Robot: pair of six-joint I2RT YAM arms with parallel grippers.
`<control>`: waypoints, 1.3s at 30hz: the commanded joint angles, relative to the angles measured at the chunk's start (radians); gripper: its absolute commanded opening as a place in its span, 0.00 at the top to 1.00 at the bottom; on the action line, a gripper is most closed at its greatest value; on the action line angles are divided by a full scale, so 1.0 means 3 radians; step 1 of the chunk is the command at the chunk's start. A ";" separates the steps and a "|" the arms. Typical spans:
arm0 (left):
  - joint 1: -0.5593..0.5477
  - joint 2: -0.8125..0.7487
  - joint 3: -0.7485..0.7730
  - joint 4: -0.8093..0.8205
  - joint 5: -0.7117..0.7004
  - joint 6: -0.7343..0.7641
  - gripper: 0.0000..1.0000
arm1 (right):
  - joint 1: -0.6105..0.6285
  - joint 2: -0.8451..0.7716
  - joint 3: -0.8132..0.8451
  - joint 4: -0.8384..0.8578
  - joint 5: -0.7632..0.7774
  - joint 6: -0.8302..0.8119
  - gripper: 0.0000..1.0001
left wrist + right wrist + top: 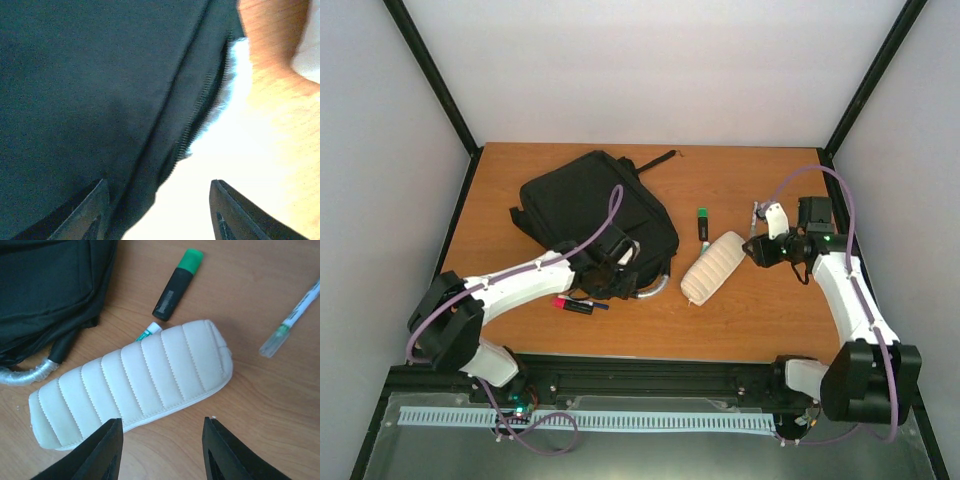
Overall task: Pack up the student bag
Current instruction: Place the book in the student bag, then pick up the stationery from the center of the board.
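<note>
Your student bag (pixel 590 205) lies flat on the left half of the table (pixel 770 320), towards the far side, a loose strap trailing off its far right corner. Its grey loop handle (pixel 656 288) curls out from the near right corner onto the wood.

Your left gripper (pixel 612 272) sits low over that same near right corner. In the left wrist view its fingers (pixel 92 212) stand apart, with the bag's zipped edge running between them close to the left one; nothing is clamped.

Just near of the bag, beside your left arm, lie a pink marker (pixel 563 303) and a dark pen (pixel 590 306), touching or nearly so.

To the right of the handle, the cream ribbed pouch (pixel 130 385) lies at a slant. A small white and teal item (pixel 149 331) pokes out from behind its far edge, and a green-capped black highlighter (pixel 176 286) lies just beyond that. A clear pen (pixel 290 320) rests further right.

Your right gripper (pixel 162 422) hangs by the pouch, jaws apart and holding nothing.
</note>
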 commanded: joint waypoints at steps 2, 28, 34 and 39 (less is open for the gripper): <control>-0.0124 -0.0189 0.0360 0.0047 0.0398 0.0004 0.36 | -0.0048 0.0316 0.0033 -0.0085 -0.0309 0.0238 0.54; -0.0454 0.2185 0.2376 -0.0030 0.0913 -0.0357 0.55 | -0.0154 0.0319 0.0013 -0.0023 -0.0481 0.0213 0.51; -0.0457 0.2098 0.2368 -0.0039 0.0800 -0.0363 0.87 | -0.0181 0.0261 -0.0003 -0.0018 -0.0491 0.0210 0.51; -0.0456 0.1803 0.2170 0.0141 0.0822 -0.0413 0.99 | -0.0214 0.0191 -0.0012 -0.0026 -0.0525 0.0200 0.51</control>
